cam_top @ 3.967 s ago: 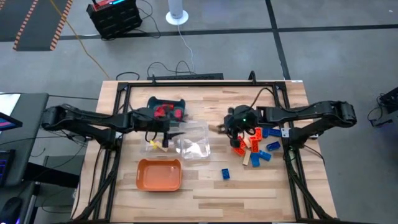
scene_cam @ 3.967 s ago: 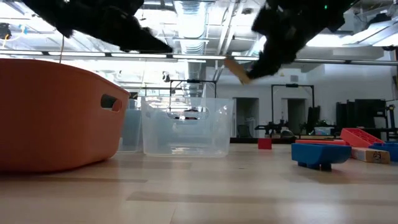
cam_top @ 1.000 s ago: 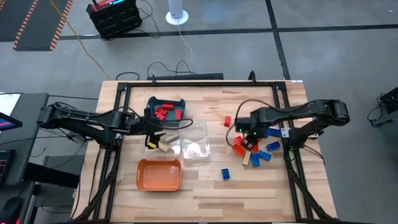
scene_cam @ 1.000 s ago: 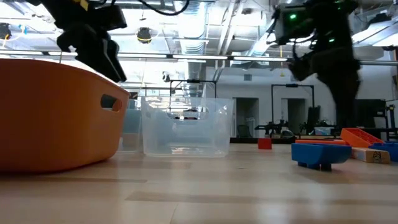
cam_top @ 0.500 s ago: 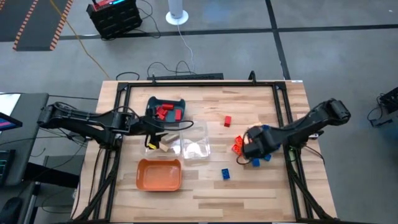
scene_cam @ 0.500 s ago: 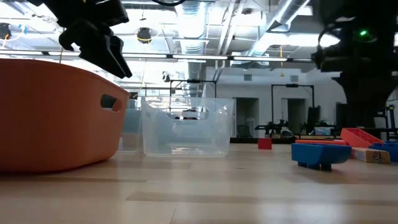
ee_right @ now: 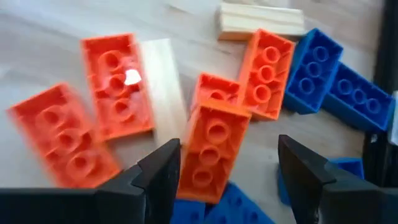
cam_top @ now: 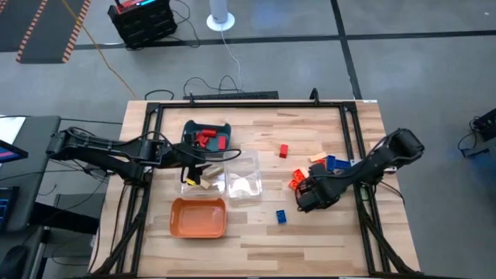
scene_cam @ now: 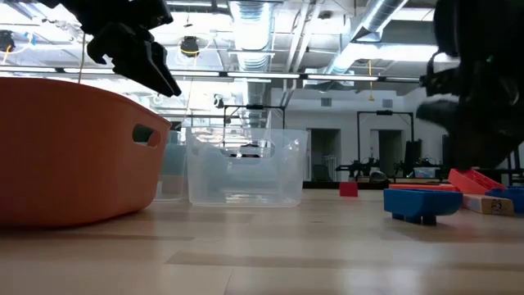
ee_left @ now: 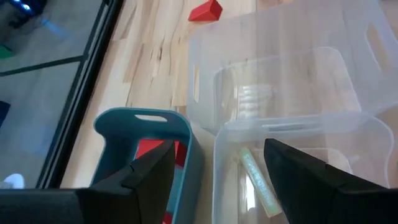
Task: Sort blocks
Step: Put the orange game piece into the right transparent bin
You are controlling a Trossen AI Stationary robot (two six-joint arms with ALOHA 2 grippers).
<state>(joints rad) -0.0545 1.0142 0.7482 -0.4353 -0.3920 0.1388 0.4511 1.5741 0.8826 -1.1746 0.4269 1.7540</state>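
My right gripper (cam_top: pixel 304 198) (ee_right: pixel 227 155) hangs open over the pile of blocks at the table's right. Below it, in line with the gap between its fingers, lies an orange block (ee_right: pixel 210 149). Around that block lie more orange blocks (ee_right: pixel 117 84), a tan block (ee_right: pixel 163 87) and blue blocks (ee_right: pixel 317 68), heaped together. My left gripper (cam_top: pixel 192 177) (ee_left: pixel 217 152) stands open above the left end of the clear tray (cam_top: pixel 242 180), where a tan block (ee_left: pixel 258 183) lies on the floor. Red blocks (cam_top: pixel 206 138) lie in the teal tray (cam_top: pixel 190 128).
An orange tray (cam_top: pixel 199 218) stands near the front edge, left of centre. A single red block (cam_top: pixel 284 150) and a single blue block (cam_top: pixel 281 217) lie apart on the wood. A black frame (cam_top: pixel 248 105) runs along the table's far and side edges.
My right gripper has gone from the far side of the block pile toward the table's near edge and now hangs over the pile. A tan and a blue block at the pile's far side have come into view behind it.
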